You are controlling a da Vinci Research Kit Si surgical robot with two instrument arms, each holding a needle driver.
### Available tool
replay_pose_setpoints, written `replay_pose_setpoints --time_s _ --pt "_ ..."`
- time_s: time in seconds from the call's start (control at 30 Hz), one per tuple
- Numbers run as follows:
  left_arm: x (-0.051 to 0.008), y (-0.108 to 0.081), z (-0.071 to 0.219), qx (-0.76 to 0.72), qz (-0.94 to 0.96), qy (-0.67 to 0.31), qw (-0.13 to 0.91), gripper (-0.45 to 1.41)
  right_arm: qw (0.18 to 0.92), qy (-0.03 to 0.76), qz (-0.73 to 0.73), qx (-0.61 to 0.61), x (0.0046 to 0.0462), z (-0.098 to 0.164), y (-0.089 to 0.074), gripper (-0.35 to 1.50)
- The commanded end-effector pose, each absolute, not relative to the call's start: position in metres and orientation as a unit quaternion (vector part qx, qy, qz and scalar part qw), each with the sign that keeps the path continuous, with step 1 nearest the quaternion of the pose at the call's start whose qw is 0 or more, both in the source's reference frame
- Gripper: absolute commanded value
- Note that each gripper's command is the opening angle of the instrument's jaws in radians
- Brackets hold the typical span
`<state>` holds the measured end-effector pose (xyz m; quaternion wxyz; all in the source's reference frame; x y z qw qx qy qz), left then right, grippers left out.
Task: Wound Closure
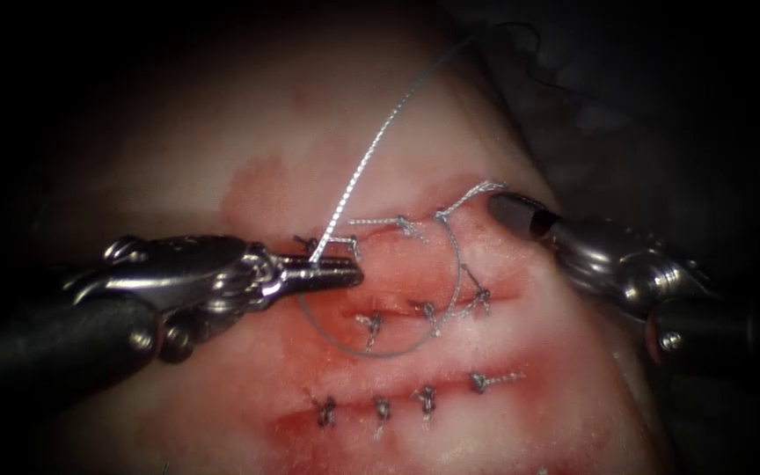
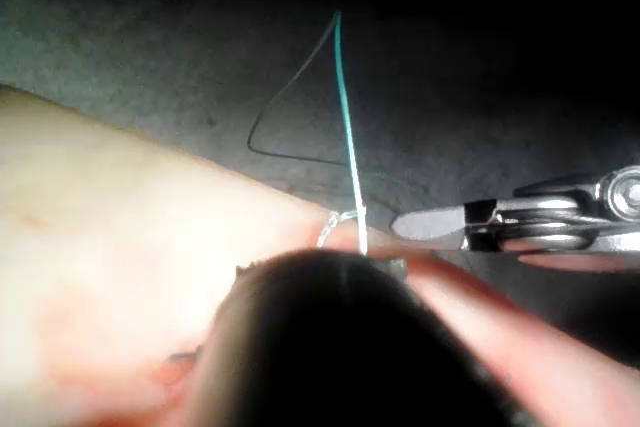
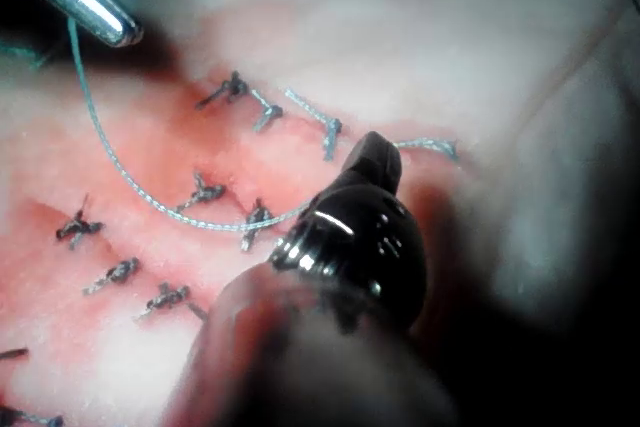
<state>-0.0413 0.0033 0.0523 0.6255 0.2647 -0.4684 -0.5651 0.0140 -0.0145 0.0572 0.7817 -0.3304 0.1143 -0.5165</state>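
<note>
On the tissue [image 1: 248,132], my left tool [image 1: 345,274] lies across the left end of the upper cut [image 1: 398,281], its jaws shut on the thread [image 1: 371,149]. From the jaws the thread climbs up and away over the tissue, and a slack loop [image 1: 380,352] curves below and round to a stitch [image 1: 440,215]. My right tool [image 1: 505,209] rests on the right side with its jaws shut and nothing seen between them. A short thread tail [image 1: 485,186] lies just by its tip. In the right wrist view the right tool [image 3: 375,152] sits beside that tail [image 3: 430,145], and the left tool [image 3: 100,17] holds the thread.
Several knotted stitches [image 1: 428,310] close the upper cut. A lower cut [image 1: 398,405] carries another row of knots [image 1: 382,406]. Red fluid [image 1: 310,431] stains the tissue around all three cuts. The tissue's edge [image 1: 565,202] falls off to dark bench behind the right tool.
</note>
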Motion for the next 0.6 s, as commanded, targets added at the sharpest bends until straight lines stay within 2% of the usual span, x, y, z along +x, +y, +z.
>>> replay_pose_setpoints --time_s 0.03,0.07,0.17,0.2,0.23,0.27,0.3,0.33,0.6 --pt "-0.0419 0.0043 0.0525 0.262 -0.566 -0.470 0.624 -0.45 0.802 0.137 -0.479 -0.329 0.0153 0.0583 -0.0158 -0.23" --pt "-0.0419 0.0042 0.0526 0.264 -0.566 -0.470 0.624 -0.45 0.816 0.151 -0.451 -0.327 0.0152 0.0590 -0.0162 -0.33" --pt "-0.0422 0.0039 0.0526 0.265 -0.566 -0.469 0.624 -0.45 0.857 0.182 -0.353 -0.330 0.0150 0.0617 -0.0162 -0.32" --pt "-0.0422 0.0039 0.0526 0.266 -0.566 -0.469 0.624 -0.45 0.858 0.185 -0.341 -0.336 0.0150 0.0623 -0.0159 -0.03" --pt "-0.0422 0.0039 0.0526 0.266 -0.566 -0.469 0.624 -0.45 0.858 0.185 -0.341 -0.336 0.0150 0.0623 -0.0159 -0.03" --pt "-0.0422 0.0039 0.0526 0.266 -0.563 -0.470 0.626 -0.45 0.854 0.186 -0.334 -0.352 0.0151 0.0631 -0.0156 0.44" --pt "-0.0422 0.0039 0.0526 0.266 -0.563 -0.470 0.626 -0.45 0.851 0.188 -0.328 -0.366 0.0151 0.0635 -0.0154 0.71" --pt "-0.0422 0.0038 0.0526 0.266 -0.563 -0.470 0.626 -0.45 0.848 0.188 -0.324 -0.374 0.0152 0.0637 -0.0153 0.78" --pt "-0.0424 0.0032 0.0529 0.273 -0.557 -0.469 0.629 -0.45 0.843 0.188 -0.302 -0.405 0.0162 0.0638 -0.0138 0.84"
